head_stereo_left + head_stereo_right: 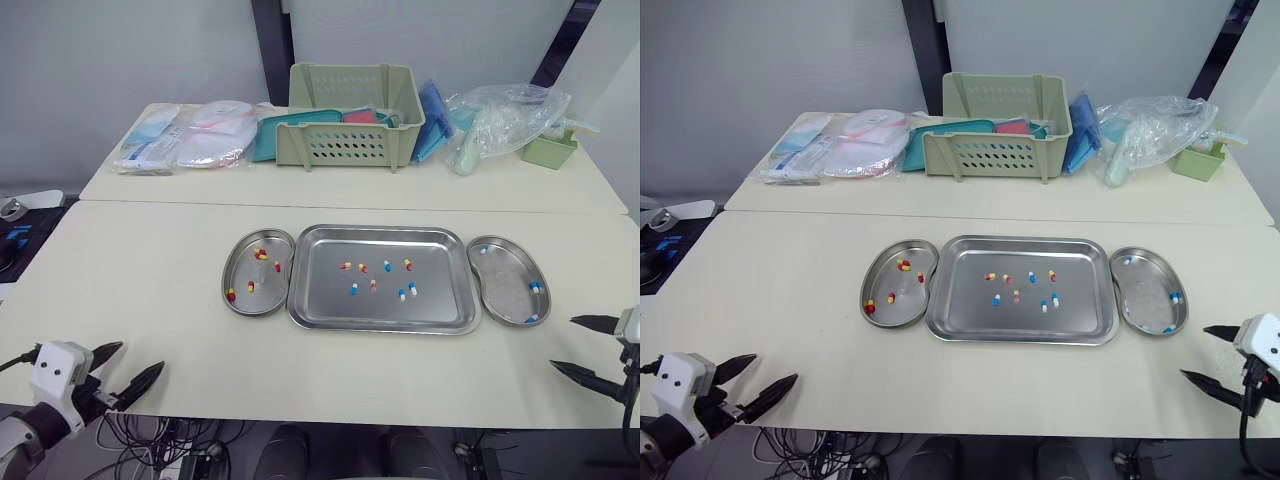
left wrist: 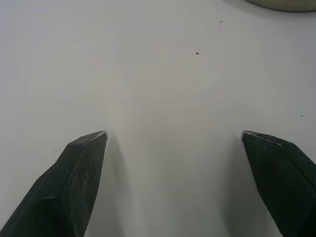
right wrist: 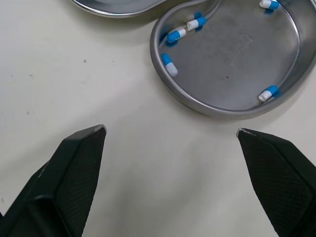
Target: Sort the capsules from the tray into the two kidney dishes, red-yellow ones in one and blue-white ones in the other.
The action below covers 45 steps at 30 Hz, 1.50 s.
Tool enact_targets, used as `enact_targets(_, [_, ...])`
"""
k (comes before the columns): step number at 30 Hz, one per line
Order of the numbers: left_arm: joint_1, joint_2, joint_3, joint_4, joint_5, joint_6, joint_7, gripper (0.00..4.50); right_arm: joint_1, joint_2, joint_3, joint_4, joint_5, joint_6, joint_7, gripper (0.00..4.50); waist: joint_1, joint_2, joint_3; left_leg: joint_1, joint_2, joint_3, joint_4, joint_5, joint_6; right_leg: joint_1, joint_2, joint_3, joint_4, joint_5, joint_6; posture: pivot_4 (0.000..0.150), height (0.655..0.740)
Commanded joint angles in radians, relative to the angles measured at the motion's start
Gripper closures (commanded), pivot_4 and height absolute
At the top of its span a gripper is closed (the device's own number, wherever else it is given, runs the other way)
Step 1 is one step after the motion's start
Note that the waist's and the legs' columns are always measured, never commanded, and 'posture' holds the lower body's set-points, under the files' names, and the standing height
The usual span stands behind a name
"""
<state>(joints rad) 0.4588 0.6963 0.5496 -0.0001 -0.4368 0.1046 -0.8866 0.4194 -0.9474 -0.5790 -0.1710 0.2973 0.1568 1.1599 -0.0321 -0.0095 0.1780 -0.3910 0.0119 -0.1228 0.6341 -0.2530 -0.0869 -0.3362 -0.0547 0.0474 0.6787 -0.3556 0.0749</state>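
A steel tray (image 1: 330, 310) lies mid-table with several red-yellow capsules (image 1: 346, 266) and blue-white capsules (image 1: 353, 290) scattered in it. The left kidney dish (image 1: 240, 262) holds several red-yellow capsules. The right kidney dish (image 1: 505, 295) (image 3: 232, 49) holds several blue-white capsules (image 3: 169, 64). My left gripper (image 1: 128, 367) hovers open near the table's front-left edge, nothing between its fingers (image 2: 74, 177). My right gripper (image 1: 590, 348) stands open at the front right, just short of the right dish, empty.
A second table behind carries a green basket (image 1: 352, 118), packaged supplies (image 1: 190, 138), a clear plastic bag (image 1: 500, 122) and a small green holder (image 1: 549, 150). Bare tabletop (image 1: 140, 270) spreads left of the dishes and along the front.
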Motion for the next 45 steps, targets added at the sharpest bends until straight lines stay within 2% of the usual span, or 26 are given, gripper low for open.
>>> enact_targets(1, [0.002, 0.025, 0.031, -0.054, -0.015, 0.024, -0.006, 0.00, 0.009, 0.034, 0.001, -0.093, 0.012, -0.032, -0.023, 0.01, 0.000, 0.000, 0.000, 0.000, 0.000, 0.000, 0.000, 0.000, 0.000, 0.000, 0.000, 0.000, 0.000, 0.000, 0.000, 0.150, 0.7400])
enact_targets(5, [0.002, 0.031, 0.032, -0.103, -0.024, 0.067, -0.001, 0.00, -0.019, 0.143, 0.067, -0.235, 0.101, -0.017, -0.071, 0.01, -0.001, 0.000, 0.000, 0.000, 0.000, -0.001, 0.000, 0.000, 0.000, 0.000, 0.000, 0.000, 0.000, 0.000, 0.000, 0.150, 0.7400])
enact_targets(10, [0.015, 0.026, 0.036, -0.135, -0.025, 0.093, 0.001, 0.00, -0.022, 0.245, 0.196, -0.338, 0.081, -0.020, -0.155, 0.01, 0.000, -0.001, 0.000, 0.001, 0.000, 0.000, 0.000, 0.000, 0.000, 0.000, 0.000, 0.000, 0.001, 0.000, 0.000, 0.150, 0.7400])
enact_targets(15, [0.026, 0.011, 0.041, -0.161, -0.030, 0.105, 0.012, 0.00, -0.059, 0.302, 0.318, -0.336, 0.022, -0.068, -0.208, 0.01, 0.000, -0.001, -0.001, 0.001, 0.000, 0.000, -0.001, 0.000, 0.000, 0.000, 0.000, 0.000, 0.001, 0.000, 0.000, 0.150, 0.7400])
enact_targets(21, [0.038, 0.007, 0.048, -0.234, -0.044, 0.103, 0.003, 0.00, -0.117, 0.312, 0.385, -0.325, 0.013, -0.063, -0.242, 0.01, 0.000, -0.002, -0.001, 0.001, 0.001, -0.001, -0.001, 0.000, 0.000, 0.000, 0.000, 0.000, 0.001, 0.000, 0.000, 0.150, 0.7400])
enact_targets(24, [-0.004, 0.028, 0.042, -0.278, -0.070, 0.129, 0.001, 0.00, -0.145, 0.310, 0.407, -0.318, 0.017, -0.055, -0.249, 0.01, 0.000, -0.002, -0.001, 0.001, 0.000, -0.001, -0.001, 0.000, 0.000, 0.000, 0.000, 0.000, 0.001, 0.000, 0.000, 0.150, 0.7400])
enact_targets(28, [-0.165, 0.106, -0.053, -0.375, -0.114, 0.216, -0.016, 0.00, -0.162, 0.317, 0.434, -0.309, 0.016, -0.056, -0.261, 0.01, 0.009, -0.004, -0.001, 0.001, 0.000, -0.002, -0.001, 0.000, 0.000, 0.001, 0.000, -0.002, 0.001, 0.000, 0.000, 0.150, 0.7400])
enact_targets(32, [-0.293, 0.136, -0.179, -0.413, -0.087, 0.273, -0.003, 0.00, -0.165, 0.328, 0.460, -0.324, 0.014, -0.051, -0.278, 0.01, 0.002, -0.003, -0.002, 0.001, 0.000, -0.001, 0.000, 0.000, 0.000, 0.001, 0.000, -0.001, 0.000, 0.000, 0.000, 0.150, 0.7400])
enact_targets(36, [-0.488, 0.130, -0.358, -0.378, -0.017, 0.312, 0.019, 0.00, -0.148, 0.341, 0.466, -0.325, 0.017, -0.057, -0.295, 0.01, -0.002, -0.003, -0.001, 0.001, 0.000, -0.001, -0.001, 0.000, 0.000, 0.000, 0.001, -0.001, 0.002, 0.000, 0.000, 0.150, 0.7400])
enact_targets(40, [-0.695, 0.084, -0.540, -0.265, 0.068, 0.313, -0.007, 0.00, -0.123, 0.345, 0.472, -0.318, 0.013, -0.078, -0.295, 0.01, 0.000, -0.003, -0.001, 0.001, 0.000, -0.001, 0.000, 0.000, 0.000, 0.000, 0.001, -0.001, 0.002, 0.000, 0.000, 0.150, 0.7400])
enact_targets(43, [-0.808, 0.025, -0.621, -0.173, 0.126, 0.294, 0.001, 0.57, -0.119, 0.348, 0.478, -0.320, 0.014, -0.081, -0.302, 0.00, 0.000, -0.003, -0.001, 0.001, 0.000, -0.001, 0.000, 0.000, 0.000, 0.000, 0.001, -0.001, 0.002, 0.000, 0.000, 0.150, 0.7400])
enact_targets(45, [-0.885, -0.010, -0.689, -0.098, 0.175, 0.267, -0.022, 1.18, -0.113, 0.351, 0.482, -0.324, 0.014, -0.083, -0.306, 0.00, -0.001, -0.003, -0.001, 0.000, 0.000, -0.001, 0.000, 0.000, 0.000, 0.000, 0.001, -0.001, 0.002, 0.000, 0.000, 0.150, 0.7400])
